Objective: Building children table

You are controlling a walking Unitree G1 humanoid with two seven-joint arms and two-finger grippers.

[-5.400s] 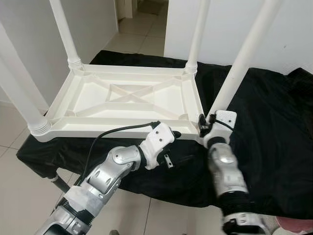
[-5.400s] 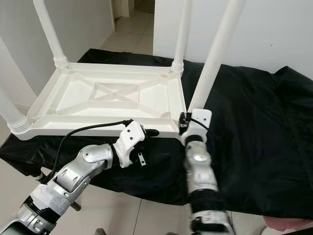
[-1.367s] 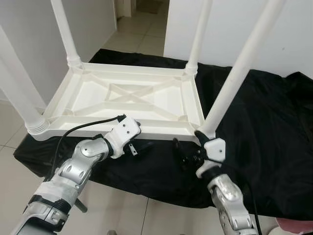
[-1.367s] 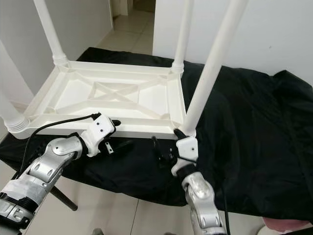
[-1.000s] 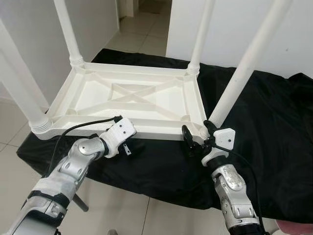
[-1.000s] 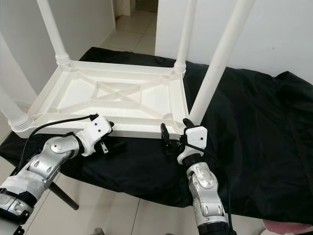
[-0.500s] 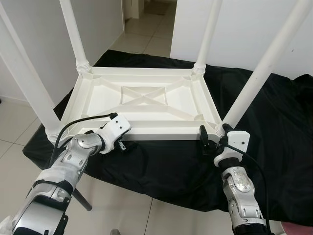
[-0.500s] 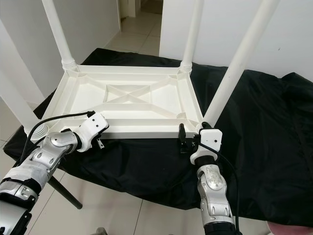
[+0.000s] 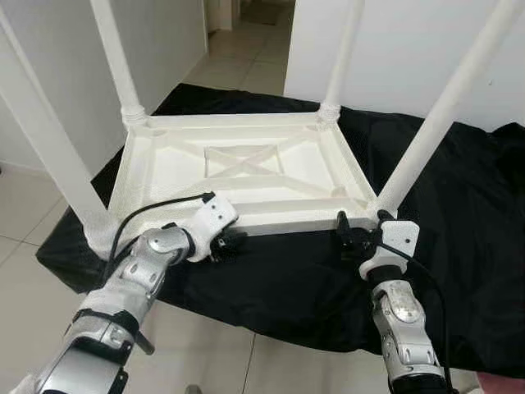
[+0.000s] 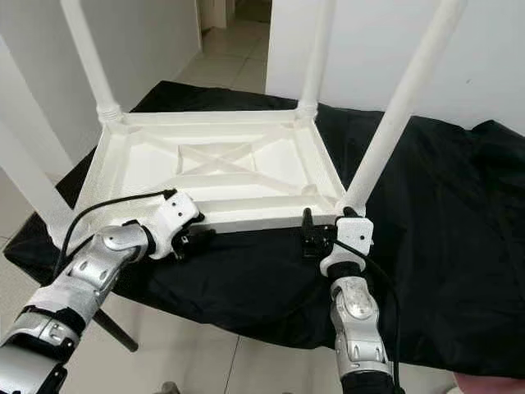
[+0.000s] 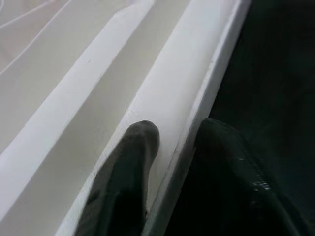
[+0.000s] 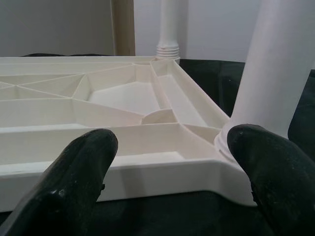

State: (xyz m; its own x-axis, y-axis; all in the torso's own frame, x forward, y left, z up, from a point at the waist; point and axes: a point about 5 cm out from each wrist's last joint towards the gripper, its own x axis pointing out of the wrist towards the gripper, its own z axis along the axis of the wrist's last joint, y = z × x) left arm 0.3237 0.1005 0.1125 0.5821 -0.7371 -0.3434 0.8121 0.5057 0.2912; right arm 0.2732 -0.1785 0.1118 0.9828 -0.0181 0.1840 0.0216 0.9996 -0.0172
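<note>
Where the upturned table (image 9: 246,164) lies on black cloth (image 9: 459,213), left hand (image 11: 172,147) pinching its rim

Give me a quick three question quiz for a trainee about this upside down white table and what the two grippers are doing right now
1. True or false: the table lies upside down on the black cloth with four legs pointing up.
2. Which part of the table does the left gripper straddle? A) a leg B) the near rim C) the centre cross
3. Fill in: the right gripper is open at the near corner, next to the base of a ____.

Key: 1 true. 2 B: one finger lies inside the rim, one outside. 3 leg.
</note>
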